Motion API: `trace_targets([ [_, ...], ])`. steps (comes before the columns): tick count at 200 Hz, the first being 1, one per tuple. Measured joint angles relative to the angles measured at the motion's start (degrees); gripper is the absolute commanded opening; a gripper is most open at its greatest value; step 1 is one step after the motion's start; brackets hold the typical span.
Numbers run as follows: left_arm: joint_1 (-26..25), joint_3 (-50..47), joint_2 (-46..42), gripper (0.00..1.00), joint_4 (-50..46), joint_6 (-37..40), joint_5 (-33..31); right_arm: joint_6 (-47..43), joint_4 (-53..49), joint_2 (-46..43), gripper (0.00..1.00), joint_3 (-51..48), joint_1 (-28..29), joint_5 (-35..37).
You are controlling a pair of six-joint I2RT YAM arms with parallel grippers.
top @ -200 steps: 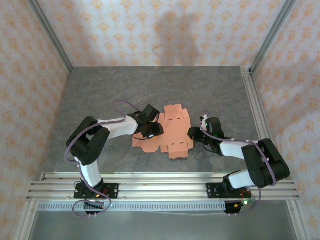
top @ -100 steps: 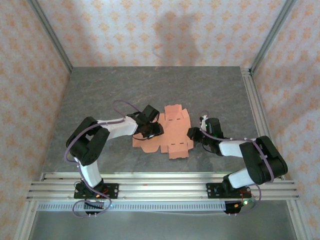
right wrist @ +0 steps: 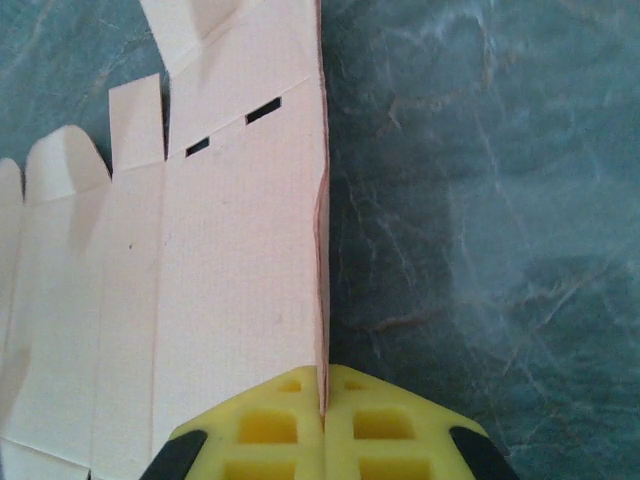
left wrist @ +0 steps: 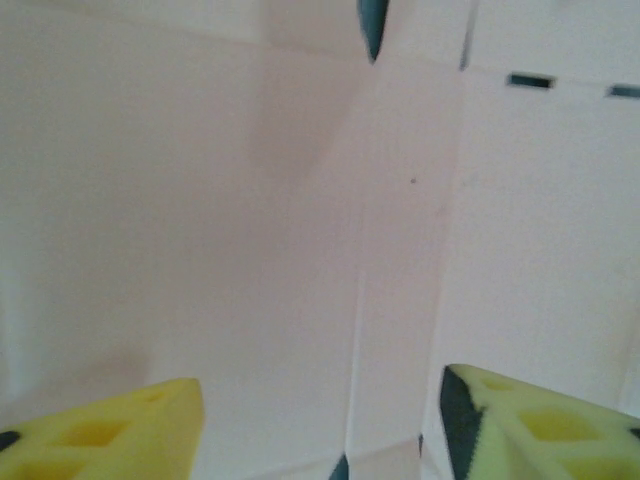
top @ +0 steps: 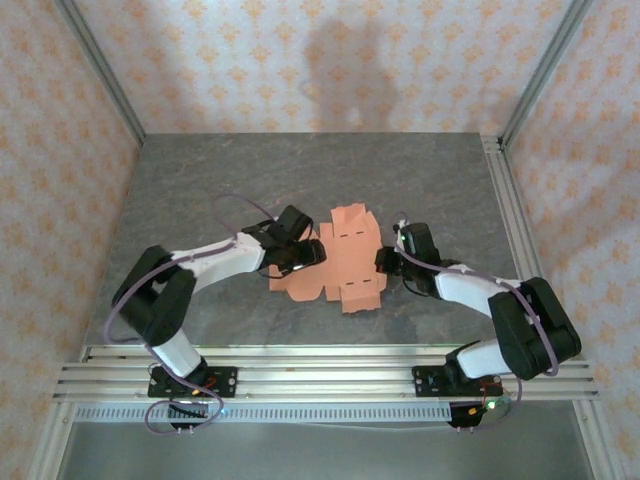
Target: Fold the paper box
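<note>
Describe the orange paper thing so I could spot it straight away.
Find the grey marbled table; near its middle, between the left gripper and the right gripper, lies a flat salmon-orange card sheet. Nothing else there is orange, and it is cut into many flaps with small slots, its edge pinched by the right gripper.

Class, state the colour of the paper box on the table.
The paper box is plain salmon-orange, clearest in the top external view.

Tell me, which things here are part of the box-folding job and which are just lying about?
In the job: paper box, a flat slotted sheet; left arm, jaws open over it; right arm, jaws shut on its edge.
Just there: grey table; patterned walls; metal rails.
</note>
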Motion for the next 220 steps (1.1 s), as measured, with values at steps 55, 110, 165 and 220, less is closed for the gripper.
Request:
trace_targets([
  [55, 6.34, -3.19, -9.6, 0.8, -1.88, 0.66, -4.07, -8.92, -17.16, 5.55, 0.0, 14.45, 6.69, 14.03],
  [110, 7.98, -8.61, -11.43, 0.85, -3.1, 0.0, -4.76, -12.92, -28.7, 17.66, 0.0, 25.77, 14.21, 34.6],
  [165, 9.73, -11.39, -16.72, 0.87, -3.65, -1.33, -7.04, -13.07, -34.23, 26.82, 0.0, 31.54, 21.27, 55.01],
  [220, 9.77, -11.8, -16.87, 0.88, -4.02, -1.49, -7.26, -10.95, -37.75, 28.94, 0.0, 32.7, 21.59, 60.37],
])
